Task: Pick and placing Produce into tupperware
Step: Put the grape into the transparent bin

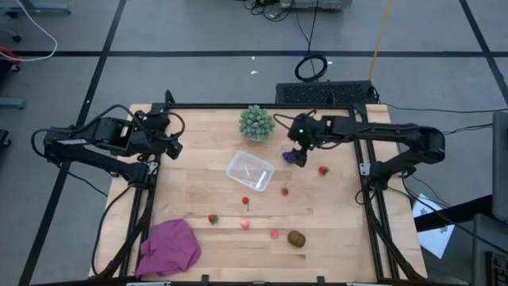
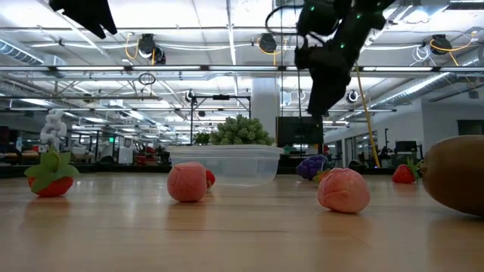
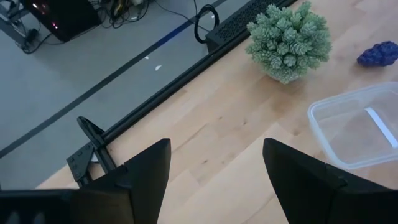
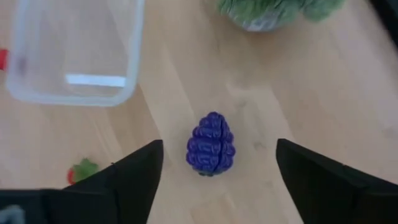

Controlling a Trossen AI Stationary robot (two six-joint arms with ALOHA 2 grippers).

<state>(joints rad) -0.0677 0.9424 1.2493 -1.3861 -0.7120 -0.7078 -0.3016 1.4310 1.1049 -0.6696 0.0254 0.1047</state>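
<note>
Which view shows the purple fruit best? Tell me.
Right wrist view: the purple fruit fills the centre, between the open right claw fingers. High view shows a small dark blob, low view a distant glimpse, left wrist view nearly all of it, at the right edge.

Bright even overhead light, blurred right wrist view

Right gripper is out over the far middle of the surface, arm stretched in from the right edge, fingers spread wide and pointing down, nothing between them. Left gripper sits back at the far-left edge, fingers spread too.
</note>
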